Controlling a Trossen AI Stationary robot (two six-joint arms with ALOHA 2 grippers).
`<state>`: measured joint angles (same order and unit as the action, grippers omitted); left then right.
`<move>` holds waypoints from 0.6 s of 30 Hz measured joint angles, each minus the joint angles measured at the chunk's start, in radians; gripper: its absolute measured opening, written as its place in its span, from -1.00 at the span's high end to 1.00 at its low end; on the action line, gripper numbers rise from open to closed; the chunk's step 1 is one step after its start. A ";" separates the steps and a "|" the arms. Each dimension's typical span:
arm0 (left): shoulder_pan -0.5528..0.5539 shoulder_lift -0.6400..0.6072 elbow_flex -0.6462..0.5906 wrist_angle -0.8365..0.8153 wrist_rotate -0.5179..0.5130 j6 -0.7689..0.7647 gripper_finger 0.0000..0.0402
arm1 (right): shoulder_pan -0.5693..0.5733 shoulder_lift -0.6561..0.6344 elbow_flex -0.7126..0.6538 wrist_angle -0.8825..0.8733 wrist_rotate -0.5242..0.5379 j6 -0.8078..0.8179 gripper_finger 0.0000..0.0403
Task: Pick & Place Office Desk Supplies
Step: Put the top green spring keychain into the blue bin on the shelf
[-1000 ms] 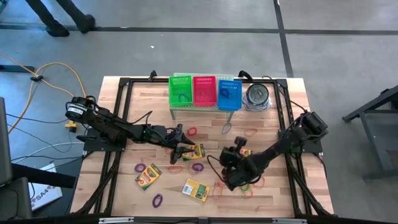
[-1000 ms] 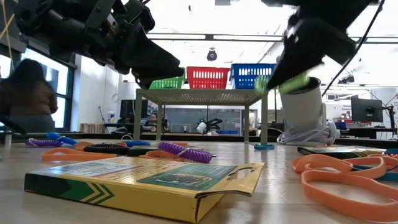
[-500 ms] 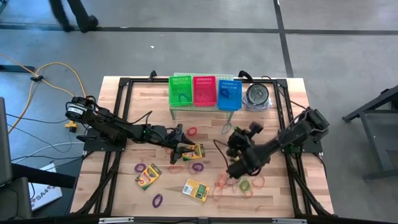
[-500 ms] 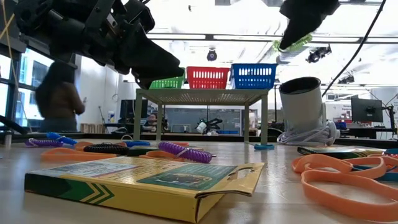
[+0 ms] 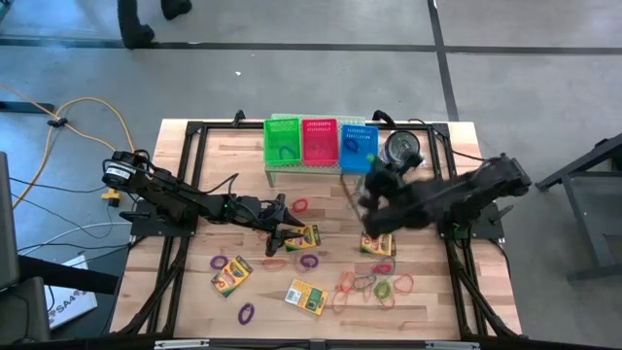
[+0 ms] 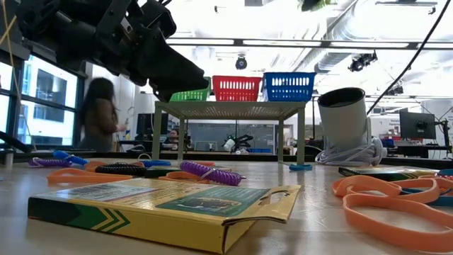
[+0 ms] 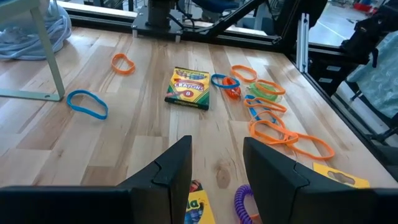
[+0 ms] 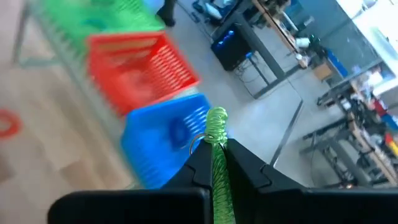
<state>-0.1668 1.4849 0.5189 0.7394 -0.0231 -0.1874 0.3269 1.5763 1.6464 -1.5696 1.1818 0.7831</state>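
over baskets [image 5: 359,148] now: right tool [image 8: 216,148], green band [image 8: 217,122]

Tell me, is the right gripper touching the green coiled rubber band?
Touching. The right wrist view shows the right gripper shut on the green coiled rubber band, pinched between its fingers.

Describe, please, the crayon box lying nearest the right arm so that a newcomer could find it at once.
Start at the rack carrying the green, red and blue baskets along the table's far edge. Below its blue end lies a loose pile of rubber bands. The crayon box lies at that pile's far edge, the only box on the table's right half.
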 joint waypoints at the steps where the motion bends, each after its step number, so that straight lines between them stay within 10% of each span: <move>1: 0.000 0.000 0.000 -0.004 0.000 0.000 0.31 | -0.027 -0.011 0.029 0.000 0.002 -0.023 0.94; 18: -0.003 0.000 0.000 -0.010 0.000 -0.003 0.31 | -0.480 0.005 0.142 0.180 -0.248 -0.289 0.94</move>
<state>-0.1700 1.4849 0.5190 0.7296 -0.0231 -0.1905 -0.1527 1.5813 1.7885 -1.3899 0.9334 0.4938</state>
